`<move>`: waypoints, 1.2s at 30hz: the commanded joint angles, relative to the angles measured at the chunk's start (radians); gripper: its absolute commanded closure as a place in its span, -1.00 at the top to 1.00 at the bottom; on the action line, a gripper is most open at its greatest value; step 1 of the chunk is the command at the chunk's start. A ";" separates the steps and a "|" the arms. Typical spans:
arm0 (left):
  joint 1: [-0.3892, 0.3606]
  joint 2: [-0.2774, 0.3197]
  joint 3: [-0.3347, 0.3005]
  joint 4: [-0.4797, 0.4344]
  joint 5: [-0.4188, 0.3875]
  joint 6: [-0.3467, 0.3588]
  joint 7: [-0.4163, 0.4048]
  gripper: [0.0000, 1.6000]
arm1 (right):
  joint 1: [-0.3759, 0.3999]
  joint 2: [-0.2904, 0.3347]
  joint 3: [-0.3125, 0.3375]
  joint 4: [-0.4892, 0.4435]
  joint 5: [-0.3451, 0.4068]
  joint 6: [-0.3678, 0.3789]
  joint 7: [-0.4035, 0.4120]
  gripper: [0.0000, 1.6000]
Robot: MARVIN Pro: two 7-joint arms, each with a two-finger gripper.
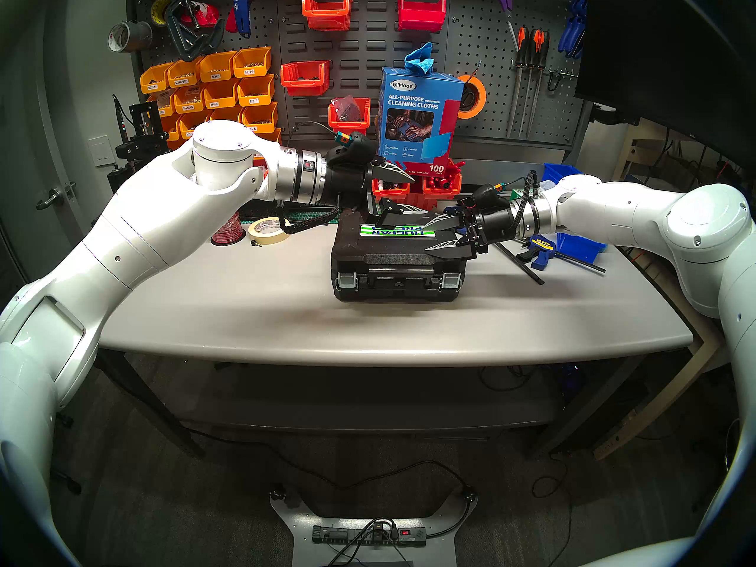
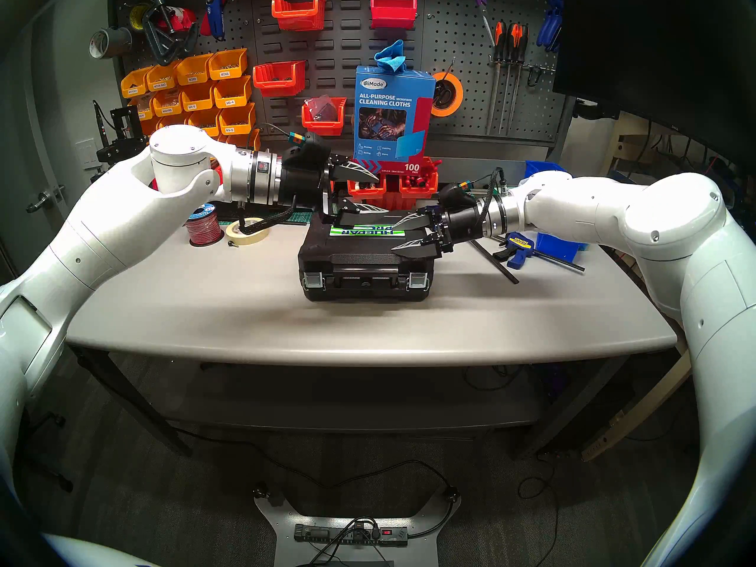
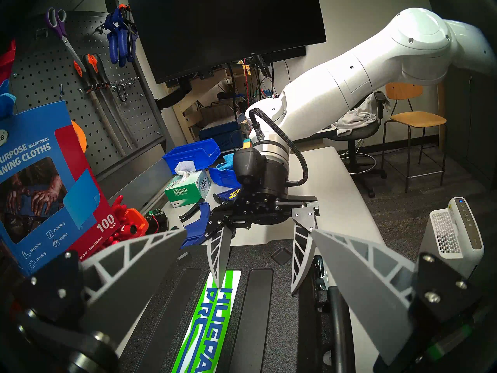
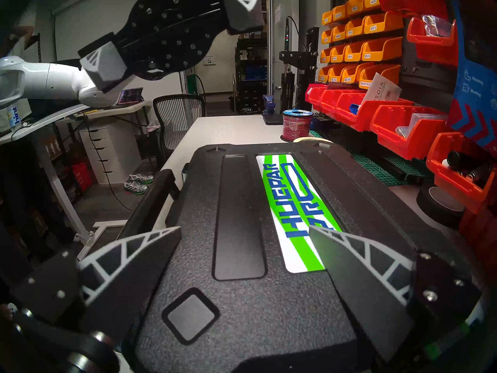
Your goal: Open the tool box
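Note:
The black tool box [image 1: 399, 263] lies flat near the middle of the table with its lid down. Its green-white-blue label [image 1: 392, 231] faces up, and its handle [image 1: 399, 272] and two silver latches [image 1: 345, 281] face the front edge. My left gripper [image 1: 421, 196] is open, well above the box's lid, holding nothing. My right gripper [image 1: 425, 239] is open and empty, just over the right part of the lid. In the right wrist view, the lid [image 4: 242, 324] lies under my right gripper [image 4: 244, 227]. The left wrist view shows the box [image 3: 161, 310] and my right gripper [image 3: 256, 289] over it.
A masking tape roll [image 1: 268, 228] and a red wire spool [image 1: 227, 230] lie left of the box. A blue clamp [image 1: 540, 251] and blue bins [image 1: 574, 243] lie to its right. Red bins [image 1: 442, 183] and a cleaning-cloth carton [image 1: 417, 120] stand close behind.

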 commanded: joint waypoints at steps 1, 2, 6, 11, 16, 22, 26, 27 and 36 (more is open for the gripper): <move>-0.014 0.001 -0.011 0.000 -0.002 0.001 0.001 1.00 | -0.010 -0.017 -0.018 0.027 -0.020 0.015 -0.002 1.00; -0.014 0.001 -0.011 0.000 -0.002 0.001 0.001 1.00 | -0.009 -0.022 -0.028 0.031 -0.030 0.013 -0.002 1.00; -0.014 0.001 -0.011 0.000 -0.002 0.001 0.001 1.00 | -0.012 -0.028 -0.040 0.035 -0.041 0.009 -0.002 1.00; -0.014 0.001 -0.011 0.000 -0.002 0.001 0.001 1.00 | -0.014 -0.027 -0.041 0.034 -0.037 -0.010 -0.002 1.00; -0.014 0.001 -0.011 0.000 -0.002 0.001 0.001 1.00 | -0.014 -0.028 -0.044 0.035 -0.034 -0.011 -0.002 1.00; -0.014 0.001 -0.011 0.000 -0.002 0.001 0.001 1.00 | -0.013 -0.029 -0.048 0.035 -0.030 -0.013 -0.002 1.00; -0.014 0.001 -0.011 0.000 -0.002 0.001 0.001 1.00 | -0.012 -0.029 -0.051 0.034 -0.028 -0.014 -0.002 1.00; -0.014 0.001 -0.011 0.000 -0.002 0.001 0.001 1.00 | -0.012 -0.029 -0.052 0.034 -0.028 -0.015 -0.002 1.00; -0.014 0.001 -0.011 0.000 -0.002 0.001 0.001 1.00 | -0.011 -0.030 -0.057 0.033 -0.022 -0.016 -0.002 1.00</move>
